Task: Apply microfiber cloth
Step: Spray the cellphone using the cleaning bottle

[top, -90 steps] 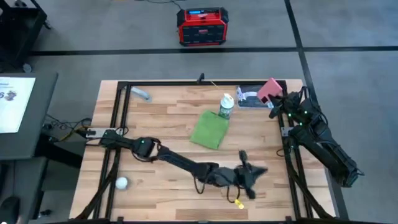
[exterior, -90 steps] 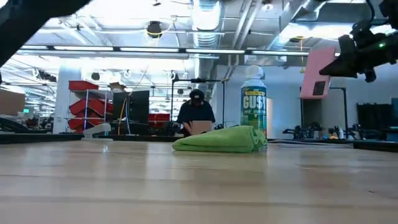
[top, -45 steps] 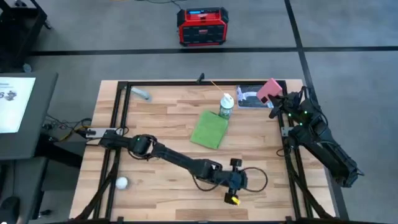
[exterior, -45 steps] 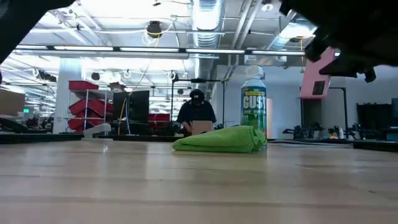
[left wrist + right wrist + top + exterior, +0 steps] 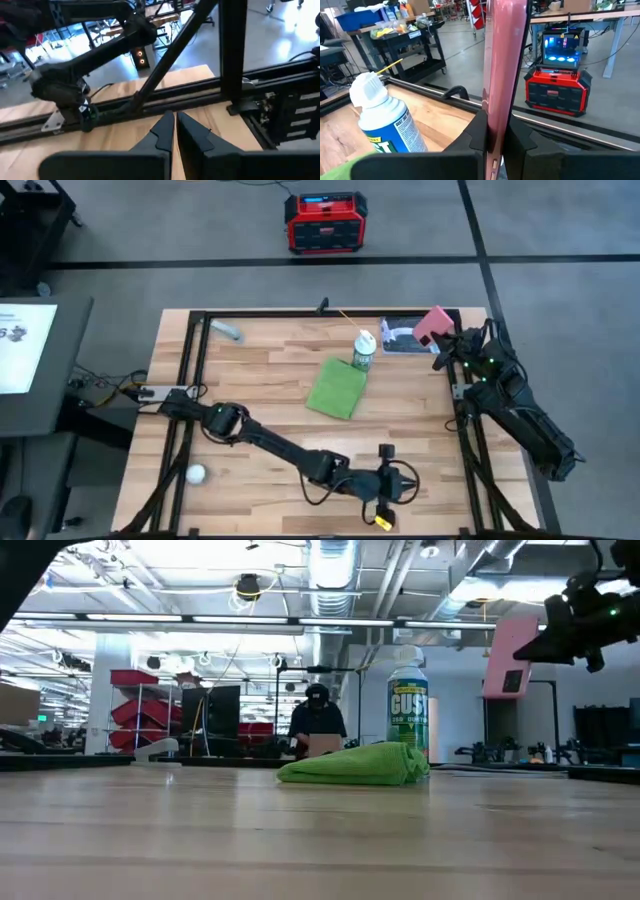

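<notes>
Green microfiber cloth (image 5: 337, 390) lies folded mid-table, untouched, just beside the spray can (image 5: 363, 351) at its far corner — in the low view the can stands upright right behind the cloth (image 5: 354, 765).

Right gripper (image 5: 440, 340) is up at the far right corner of the table, jaws clamped on a pink phone (image 5: 432, 326), held on edge and lifted off the surface; the wrist view shows the pink slab (image 5: 501, 65) pinched between the two fingers. Looks like it is presenting the phone for wiping.

Left gripper (image 5: 392, 483) is stretched high above the near side of the table, well apart from the cloth, fingers pressed together with nothing between them (image 5: 174, 131).

Step in hand, as I read it: left arm must fetch the cloth. To do it well — part the jaws first, swing toward mid-table, come down on the cloth's near edge, away from the can so the can doesn't tip. Pinch a fold rather than flat fabric; soft cloth will slump, so lift clear before heading for the phone. The right arm should hold the phone steady while the cloth comes to its face.
</notes>
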Motion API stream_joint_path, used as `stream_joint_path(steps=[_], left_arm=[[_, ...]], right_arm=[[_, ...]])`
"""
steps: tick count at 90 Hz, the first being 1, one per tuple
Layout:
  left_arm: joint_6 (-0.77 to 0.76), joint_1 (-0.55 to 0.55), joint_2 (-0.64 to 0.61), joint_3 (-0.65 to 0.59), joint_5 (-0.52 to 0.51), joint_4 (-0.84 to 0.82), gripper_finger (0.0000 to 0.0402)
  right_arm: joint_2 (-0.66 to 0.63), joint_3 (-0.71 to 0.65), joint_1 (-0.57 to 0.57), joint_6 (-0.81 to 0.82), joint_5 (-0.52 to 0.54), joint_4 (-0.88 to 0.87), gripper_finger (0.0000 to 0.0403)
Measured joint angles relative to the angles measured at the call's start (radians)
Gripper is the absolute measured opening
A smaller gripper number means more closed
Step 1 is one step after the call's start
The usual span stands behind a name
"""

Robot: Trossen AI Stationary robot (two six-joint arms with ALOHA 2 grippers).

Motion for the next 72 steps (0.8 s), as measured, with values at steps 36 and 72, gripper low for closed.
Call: stream_joint_path(steps=[36, 72], left_arm=[[-0.068, -0.077, -0.12, -0.623, -0.244, 0.617, 0.0], [-0.064, 0.026, -0.768, -1.458, -0.274, 0.917, 0.0]], right_arm=[[0.0, 0.0, 0.0, 0.001, -0.039, 0.004, 0.0014], [0.0, 0.0, 0.0, 0.001, -0.053, 0.009, 0.0014]])
